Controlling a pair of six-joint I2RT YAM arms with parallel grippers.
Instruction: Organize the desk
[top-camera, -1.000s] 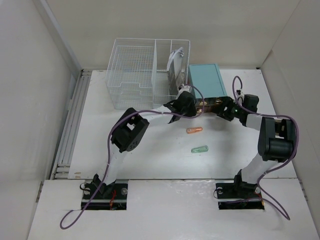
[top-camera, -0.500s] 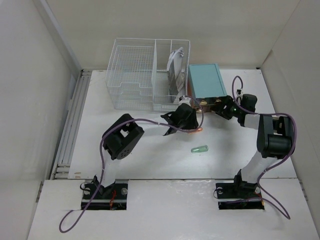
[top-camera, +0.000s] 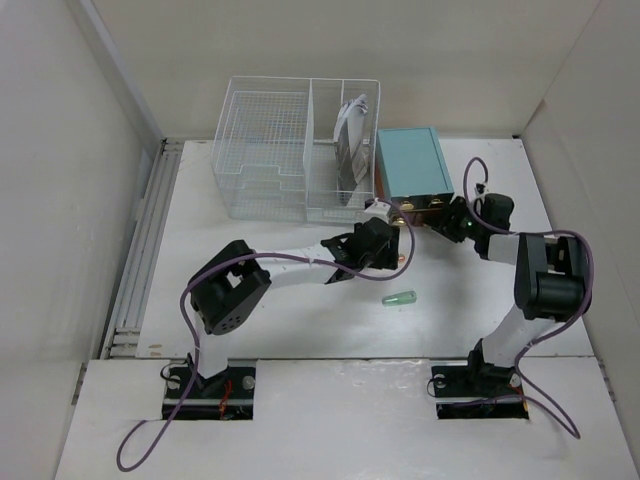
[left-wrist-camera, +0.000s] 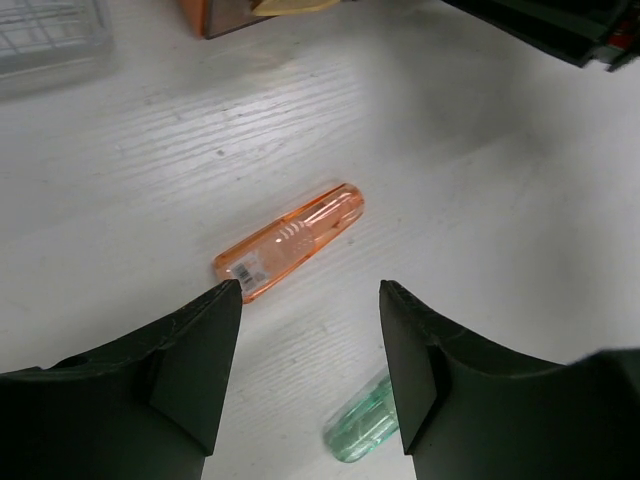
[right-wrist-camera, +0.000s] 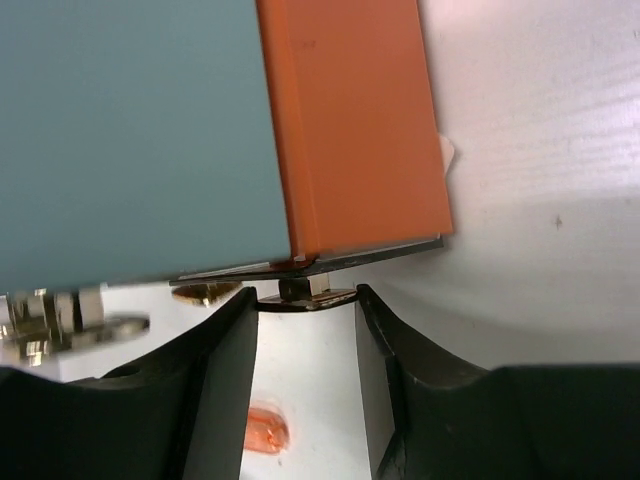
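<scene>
The white desk (top-camera: 290, 320) holds an orange translucent capsule (left-wrist-camera: 290, 243) and a green one (left-wrist-camera: 358, 432). My left gripper (left-wrist-camera: 310, 300) is open and hovers just above the desk, with the orange capsule just beyond its fingertips and the green one near its right finger (left-wrist-camera: 440, 370). In the top view the left gripper (top-camera: 378, 248) covers most of the orange capsule, and the green one (top-camera: 400, 298) lies to its lower right. My right gripper (right-wrist-camera: 305, 310) is shut on a brass drawer knob (right-wrist-camera: 305, 294) at the front of the teal-topped drawer box (top-camera: 410, 163).
A white wire basket (top-camera: 270, 150) with papers in its right section stands at the back, left of the drawer box. The box has orange sides (right-wrist-camera: 350, 120). The orange capsule's end (right-wrist-camera: 265, 430) shows below the right fingers. Pale walls enclose the desk.
My left gripper has swung from the drawer front down over the orange capsule, and its elbow has dropped lower and left. My right gripper has closed on the knob.
</scene>
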